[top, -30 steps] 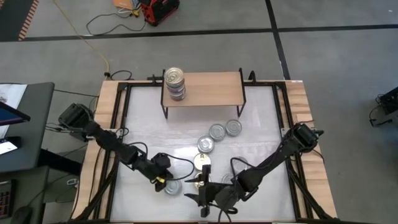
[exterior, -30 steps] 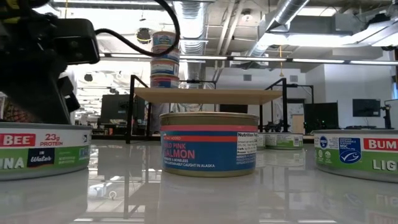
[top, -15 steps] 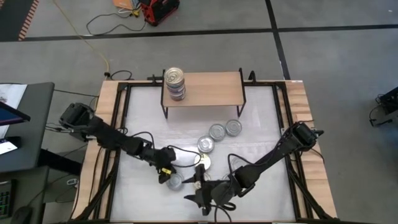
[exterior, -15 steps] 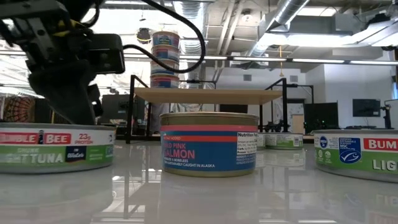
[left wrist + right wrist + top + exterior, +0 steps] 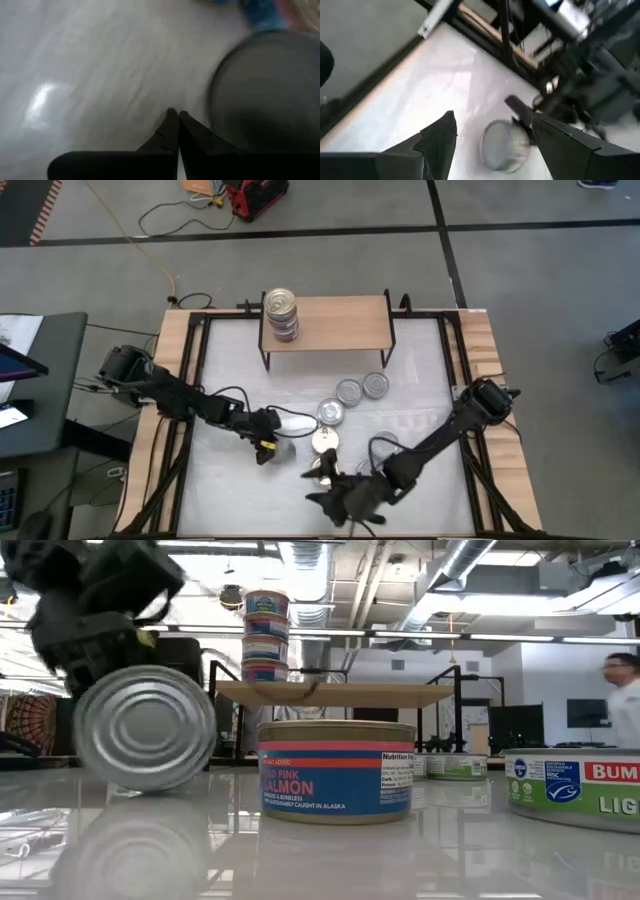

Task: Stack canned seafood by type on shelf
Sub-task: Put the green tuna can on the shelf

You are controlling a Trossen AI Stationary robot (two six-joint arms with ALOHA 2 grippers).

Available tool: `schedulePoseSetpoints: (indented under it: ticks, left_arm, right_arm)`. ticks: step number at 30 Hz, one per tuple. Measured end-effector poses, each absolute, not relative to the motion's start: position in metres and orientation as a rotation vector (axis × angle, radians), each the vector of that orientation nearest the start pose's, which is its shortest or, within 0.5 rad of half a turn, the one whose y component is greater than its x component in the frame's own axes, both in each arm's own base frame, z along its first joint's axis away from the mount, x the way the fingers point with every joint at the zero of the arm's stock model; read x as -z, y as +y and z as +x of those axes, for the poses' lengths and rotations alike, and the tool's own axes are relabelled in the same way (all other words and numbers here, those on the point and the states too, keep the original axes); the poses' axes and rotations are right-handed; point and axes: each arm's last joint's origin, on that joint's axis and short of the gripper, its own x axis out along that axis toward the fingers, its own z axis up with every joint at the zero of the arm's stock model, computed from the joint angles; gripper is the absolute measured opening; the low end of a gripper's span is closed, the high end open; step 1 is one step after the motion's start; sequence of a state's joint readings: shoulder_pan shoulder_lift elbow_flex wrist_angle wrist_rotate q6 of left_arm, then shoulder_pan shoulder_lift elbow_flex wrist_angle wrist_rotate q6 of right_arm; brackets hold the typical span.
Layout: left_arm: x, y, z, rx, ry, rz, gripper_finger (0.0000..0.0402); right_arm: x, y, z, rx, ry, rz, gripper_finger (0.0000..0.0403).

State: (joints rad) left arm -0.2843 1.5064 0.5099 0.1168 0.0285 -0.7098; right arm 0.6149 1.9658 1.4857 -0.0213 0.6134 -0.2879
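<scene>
"How do I get this tipped can (image 5: 143,727) onto the shelf (image 5: 327,321)?"

"It stands on edge on the worktop (image 5: 420,405) beside my left gripper (image 5: 262,446), whose jaws are pressed together, gripping nothing. I'd lay it flat first. My right gripper (image 5: 490,132) hovers near, jaws apart and empty. Four cans (image 5: 282,314) already sit stacked on the shelf."

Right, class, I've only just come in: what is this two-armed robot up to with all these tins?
It is sorting canned seafood onto a small wooden shelf, where four tins already stand stacked at one end. The left gripper, shut, is beside a tin tipped on its edge near the table's front. The right gripper, open and holding nothing, is close by at the front edge. Several more tins lie flat mid-table, unsorted.
</scene>
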Motion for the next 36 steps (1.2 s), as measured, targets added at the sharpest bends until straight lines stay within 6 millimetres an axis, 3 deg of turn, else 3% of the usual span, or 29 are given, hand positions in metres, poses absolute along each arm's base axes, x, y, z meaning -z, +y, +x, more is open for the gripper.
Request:
schedulePoseSetpoints:
  ticks: [8, 15, 20, 25, 30, 34, 36]
  left_arm:
    - [-0.117, -0.072, 0.234, -0.032, 0.9, -0.577, 0.0]
    - [-0.13, -0.075, 0.228, -0.063, 0.837, -0.514, 0.0]
    - [-0.145, -0.071, 0.221, -0.107, 0.779, -0.466, 0.0]
    - [-0.174, -0.068, 0.208, -0.176, 0.625, -0.409, 0.0]
    - [-0.194, -0.067, 0.201, -0.229, 0.493, -0.411, 0.0013]
    - [-0.202, -0.065, 0.199, -0.24, 0.432, -0.391, 0.0064]
    - [-0.206, -0.066, 0.201, -0.232, 0.392, -0.411, 0.0097]
  right_arm:
    - [-0.21, 0.212, 0.406, -0.054, 0.499, -0.509, 0.0291]
    - [-0.2, 0.193, 0.411, 0.029, 0.584, -0.372, 0.0291]
    - [-0.198, 0.179, 0.415, 0.08, 0.619, -0.319, 0.0291]
    - [-0.193, 0.176, 0.411, 0.079, 0.692, -0.359, 0.0291]
    - [-0.215, 0.172, 0.395, 0.103, 0.734, -0.4, 0.0291]
    - [-0.243, 0.164, 0.372, 0.193, 0.755, -0.456, 0.0291]
    - [-0.246, 0.159, 0.362, 0.206, 0.769, -0.455, 0.0291]
